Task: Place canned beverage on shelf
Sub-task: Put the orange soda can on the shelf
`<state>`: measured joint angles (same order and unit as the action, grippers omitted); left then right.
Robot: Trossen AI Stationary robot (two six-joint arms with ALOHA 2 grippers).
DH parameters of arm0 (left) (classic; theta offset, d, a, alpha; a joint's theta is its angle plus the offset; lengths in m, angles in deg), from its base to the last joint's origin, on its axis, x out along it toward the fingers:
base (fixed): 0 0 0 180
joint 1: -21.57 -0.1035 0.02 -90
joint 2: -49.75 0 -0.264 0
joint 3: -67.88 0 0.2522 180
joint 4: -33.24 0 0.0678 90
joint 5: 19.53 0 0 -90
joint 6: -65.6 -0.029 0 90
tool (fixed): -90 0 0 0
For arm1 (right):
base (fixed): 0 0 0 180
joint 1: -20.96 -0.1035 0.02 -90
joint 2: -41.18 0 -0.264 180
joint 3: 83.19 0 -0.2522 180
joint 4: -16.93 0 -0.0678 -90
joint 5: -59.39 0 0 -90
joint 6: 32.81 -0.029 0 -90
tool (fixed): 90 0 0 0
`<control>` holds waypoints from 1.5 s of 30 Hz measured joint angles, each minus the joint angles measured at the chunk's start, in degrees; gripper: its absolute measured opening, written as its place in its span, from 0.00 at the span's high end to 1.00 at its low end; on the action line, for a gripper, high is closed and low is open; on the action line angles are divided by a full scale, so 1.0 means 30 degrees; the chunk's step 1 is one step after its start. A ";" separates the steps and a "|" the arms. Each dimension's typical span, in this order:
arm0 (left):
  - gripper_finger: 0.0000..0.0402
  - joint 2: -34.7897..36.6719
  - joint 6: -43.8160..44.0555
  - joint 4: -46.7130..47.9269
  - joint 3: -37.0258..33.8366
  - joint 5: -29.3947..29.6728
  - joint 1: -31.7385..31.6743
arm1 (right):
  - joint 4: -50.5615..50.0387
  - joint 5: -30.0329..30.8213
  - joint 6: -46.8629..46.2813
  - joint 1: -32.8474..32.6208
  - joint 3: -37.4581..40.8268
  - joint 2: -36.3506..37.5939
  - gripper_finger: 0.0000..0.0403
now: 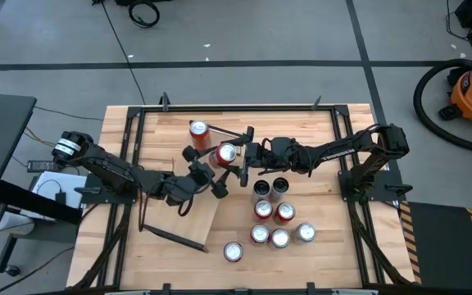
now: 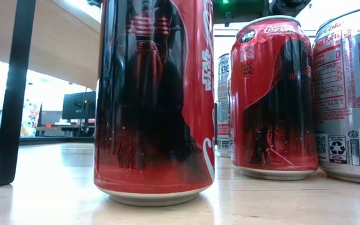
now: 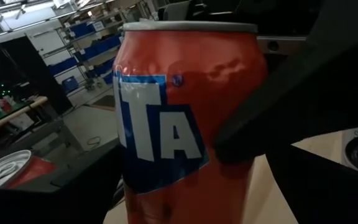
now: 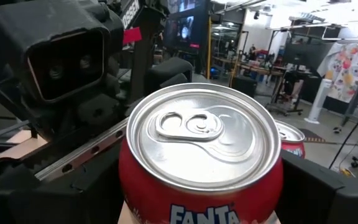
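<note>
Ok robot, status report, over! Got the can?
Right gripper shut on Fanta can. Left gripper open, close beside it. Can not yet set on shelf. Spare cans grouped aside, not blocking.

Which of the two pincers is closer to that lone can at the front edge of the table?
Left. The left pincer sits nearer the lone can, which lies toward the table's front from it. The right pincer is farther back, around the Fanta can.
</note>
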<state>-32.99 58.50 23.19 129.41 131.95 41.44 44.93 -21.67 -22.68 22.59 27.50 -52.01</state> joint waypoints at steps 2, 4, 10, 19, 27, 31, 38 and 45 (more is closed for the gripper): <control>0.01 0.0000 0.0011 0.0067 0.0000 0.0000 0.0005 | -0.0026 -0.0187 -0.0033 0.0106 0.0000 0.0000 0.19; 0.01 0.0007 0.0057 0.0679 0.0000 -0.0012 0.0022 | -0.0103 -0.0711 -0.0356 0.0188 0.0000 0.0000 0.19; 0.01 -0.0029 -0.2270 0.1115 -0.0036 0.2406 0.0150 | -0.0484 -0.0458 -0.0527 -0.0125 -0.0061 0.0230 0.19; 0.01 -0.0022 -0.4121 0.1065 -0.0036 0.5538 0.1370 | -0.2657 0.1365 0.0426 0.0059 -0.0095 0.2341 0.19; 0.01 0.0006 -0.5708 0.0478 -0.0036 0.5719 0.3222 | -0.4086 0.0575 -0.1187 0.0570 -0.0051 0.2040 0.19; 0.01 0.1161 -0.5974 0.0080 0.0000 0.5792 0.3765 | -0.4776 -0.0235 -0.2255 0.1018 -0.0168 0.2040 0.19; 0.01 0.4333 -0.5701 0.0142 -0.0007 0.2587 0.3775 | -0.7200 -0.1051 -0.2523 0.1414 -0.2305 0.0557 0.19; 0.01 0.6394 -0.4260 0.2047 0.0000 -0.0861 0.3645 | -0.8726 -0.0887 -0.2539 0.1420 -0.3708 -0.0113 0.19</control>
<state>-13.80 45.73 29.33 129.41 129.36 52.37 18.75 -24.33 -30.29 26.85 16.38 -52.35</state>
